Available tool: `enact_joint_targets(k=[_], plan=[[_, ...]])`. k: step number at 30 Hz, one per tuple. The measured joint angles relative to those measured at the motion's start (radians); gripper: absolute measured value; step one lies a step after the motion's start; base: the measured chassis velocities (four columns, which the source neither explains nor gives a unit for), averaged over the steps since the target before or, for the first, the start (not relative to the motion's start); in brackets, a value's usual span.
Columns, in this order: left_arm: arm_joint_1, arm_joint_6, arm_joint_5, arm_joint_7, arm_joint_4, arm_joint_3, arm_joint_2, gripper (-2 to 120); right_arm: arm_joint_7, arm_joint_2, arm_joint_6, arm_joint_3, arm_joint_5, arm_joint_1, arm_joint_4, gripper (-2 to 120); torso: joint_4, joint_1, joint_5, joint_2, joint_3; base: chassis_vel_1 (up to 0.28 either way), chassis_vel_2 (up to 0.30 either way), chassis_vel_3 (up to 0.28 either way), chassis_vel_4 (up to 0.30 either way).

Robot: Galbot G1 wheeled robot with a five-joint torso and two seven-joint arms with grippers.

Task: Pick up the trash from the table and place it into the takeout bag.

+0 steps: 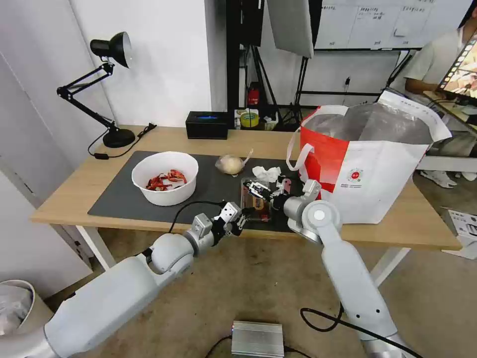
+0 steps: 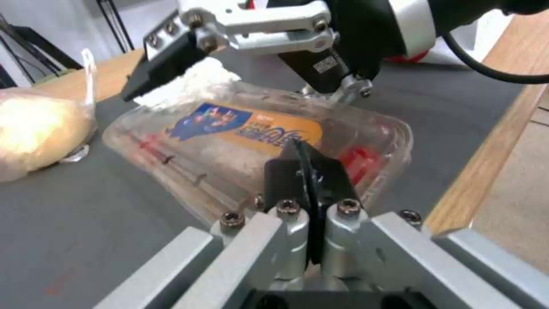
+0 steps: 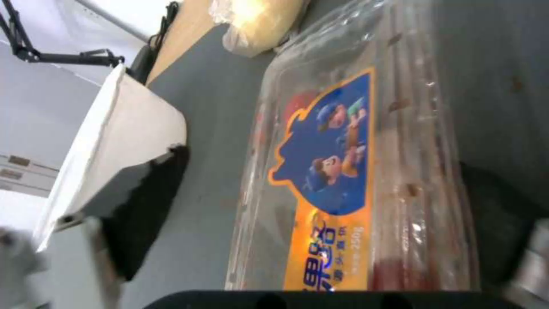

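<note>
The jaws of the left gripper are pressed together with nothing between them, their tips touching the near short end of the clamshell. The jaws of the right gripper are spread wide over the far half of that clamshell, 1 finger on each long side, not yet closed on it. The clamshell lies flat on the dark mat of the table, its long way running from the front edge toward the back. Both grippers are at it (the right one looks better placed to grab). The takeout bag stands just right of the clamshell, top open. Left of the clamshell sits the bowl; behind it lie the tissue and the bagged lump.
</note>
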Motion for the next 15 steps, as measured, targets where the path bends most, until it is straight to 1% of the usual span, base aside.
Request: enact_joint_targets(k=[1,2,3,4,7,8,10,11,12,13,14,15], plan=[[0.000,0.000,0.000,0.000,0.000,0.000,0.000,0,0.000,0.000,0.000,0.000,0.000,0.000,0.000,93,0.0000,0.000,0.0000,0.000,0.000,0.000,0.000,0.000,0.000],[0.000,0.000,0.000,0.000,0.000,0.000,0.000,0,0.001,0.000,-0.002,0.000,0.000,0.000,0.002,88,0.0000,0.000,0.0000,0.000,0.000,0.000,0.000,0.000,0.000],[0.000,0.000,0.000,0.000,-0.001,0.000,0.001,0,0.001,0.000,-0.003,0.000,0.000,-0.001,0.004,84,0.0000,0.000,0.0000,0.000,0.000,0.000,0.000,0.000,0.000],[0.000,0.000,0.000,0.000,-0.001,0.000,0.001,0,0.001,0.000,-0.003,0.000,0.000,-0.001,0.004,84,0.0000,0.000,0.0000,0.000,0.000,0.000,0.000,0.000,0.000],[0.000,-0.001,0.000,-0.001,-0.003,0.000,0.000,0,0.002,-0.001,-0.004,0.000,-0.003,-0.005,0.009,69,-0.0001,0.000,-0.0001,0.000,0.000,0.000,0.000,0.000,0.000],[0.000,-0.001,0.000,-0.001,-0.003,0.000,0.000,0,0.002,-0.001,-0.004,0.000,-0.003,-0.005,0.009,69,-0.0001,0.000,-0.0001,0.000,0.000,0.000,0.000,0.000,0.000],[0.001,-0.001,0.000,-0.002,-0.003,0.000,0.000,0,0.002,-0.003,-0.004,0.000,-0.006,-0.009,0.012,57,-0.0001,0.000,0.0000,0.000,0.000,0.000,0.000,0.000,0.000],[0.001,-0.001,0.000,-0.002,-0.003,0.000,0.000,0,0.002,-0.003,-0.004,0.000,-0.006,-0.009,0.012,57,-0.0001,0.000,0.0000,0.000,0.000,0.000,0.000,0.000,0.000],[0.001,-0.001,0.000,-0.002,-0.003,0.000,0.000,0,0.003,-0.004,-0.004,0.000,-0.007,-0.010,0.013,51,-0.0001,0.000,0.0000,0.000,0.000,0.000,0.000,0.000,0.000],[0.001,-0.001,0.000,-0.002,-0.003,0.001,0.000,0,0.003,-0.005,-0.004,0.000,-0.007,-0.011,0.014,47,-0.0001,0.000,0.0000,0.000,0.000,0.000,0.000,0.000,0.000],[0.001,-0.001,0.000,-0.002,-0.003,0.001,0.000,0,0.003,-0.005,-0.004,0.000,-0.007,-0.011,0.014,47,-0.0001,0.000,0.0000,0.000,0.000,0.000,0.000,0.000,0.000],[0.000,-0.002,0.000,-0.002,-0.003,0.001,0.000,0,0.003,-0.006,-0.005,0.000,-0.007,-0.011,0.015,41,-0.0001,0.000,-0.0001,0.000,0.000,0.000,0.000,0.000,0.000]])
